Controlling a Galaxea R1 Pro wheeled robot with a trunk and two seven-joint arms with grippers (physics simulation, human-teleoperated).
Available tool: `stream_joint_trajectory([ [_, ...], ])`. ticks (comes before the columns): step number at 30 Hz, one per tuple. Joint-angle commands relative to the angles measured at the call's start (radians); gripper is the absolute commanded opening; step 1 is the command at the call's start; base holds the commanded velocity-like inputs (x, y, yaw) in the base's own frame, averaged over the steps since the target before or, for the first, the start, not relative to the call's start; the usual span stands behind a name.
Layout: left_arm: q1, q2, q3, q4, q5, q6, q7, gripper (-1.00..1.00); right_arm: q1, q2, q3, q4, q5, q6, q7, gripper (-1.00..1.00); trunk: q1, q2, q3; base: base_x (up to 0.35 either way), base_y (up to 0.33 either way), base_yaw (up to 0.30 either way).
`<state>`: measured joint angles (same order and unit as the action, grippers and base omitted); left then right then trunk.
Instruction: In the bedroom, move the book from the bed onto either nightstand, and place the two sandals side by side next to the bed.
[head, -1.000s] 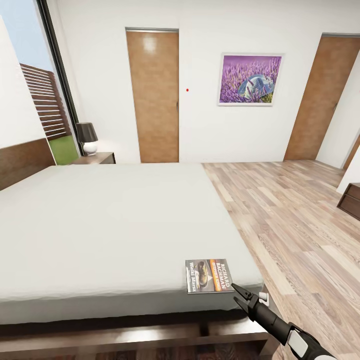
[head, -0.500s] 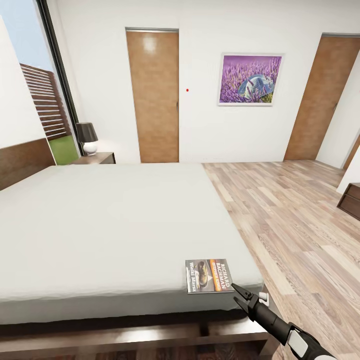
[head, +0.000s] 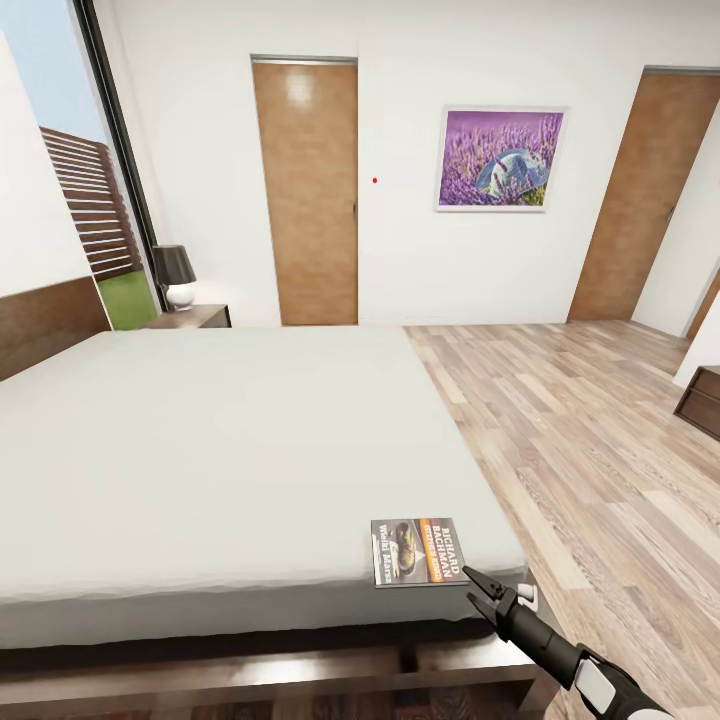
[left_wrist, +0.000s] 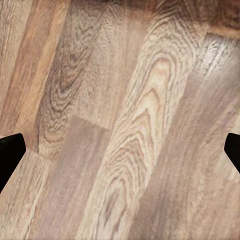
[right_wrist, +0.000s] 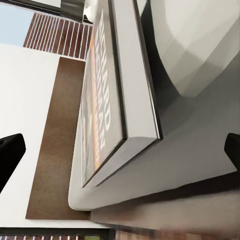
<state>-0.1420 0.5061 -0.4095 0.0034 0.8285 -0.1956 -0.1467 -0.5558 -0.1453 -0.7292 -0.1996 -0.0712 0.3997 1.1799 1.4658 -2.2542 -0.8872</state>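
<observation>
Right hand (head: 477, 588) unmoved over the last second, fingers apart just short of the book (head: 417, 551).
Nothing gripped yet: ease forward along the bed (head: 200, 450) edge.

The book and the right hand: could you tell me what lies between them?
Nothing but a short bare strip of grey mattress. The head view shows the open right hand just short of the book, at the bed's corner.

No visible change: right gripper (head: 477, 587) same spot by book (head: 418, 551).

grey bed (head: 220, 440), dark/orange book (head: 418, 551), purple pic (head: 501, 159)
</observation>
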Motion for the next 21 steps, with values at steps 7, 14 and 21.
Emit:
stream_joint_trajectory([
  [7,-0.001,0.000,-0.008,0.001,0.011,-0.002,-0.005,1.00,-0.001,0.000,0.002,0.000,-0.007,0.010,0.001,1.00,0.000,0.000,-0.001,0.000,0.000,0.000],
  [14,-0.001,0.000,-0.008,0.001,0.011,-0.002,-0.005,1.00,-0.001,0.001,0.002,0.000,-0.007,0.010,0.001,1.00,0.000,0.000,-0.001,0.000,0.000,0.000],
  [21,-0.001,0.000,-0.008,0.001,0.011,-0.002,-0.005,1.00,-0.001,0.001,0.002,0.000,-0.007,0.010,0.001,1.00,0.000,0.000,-0.001,0.000,0.000,0.000],
])
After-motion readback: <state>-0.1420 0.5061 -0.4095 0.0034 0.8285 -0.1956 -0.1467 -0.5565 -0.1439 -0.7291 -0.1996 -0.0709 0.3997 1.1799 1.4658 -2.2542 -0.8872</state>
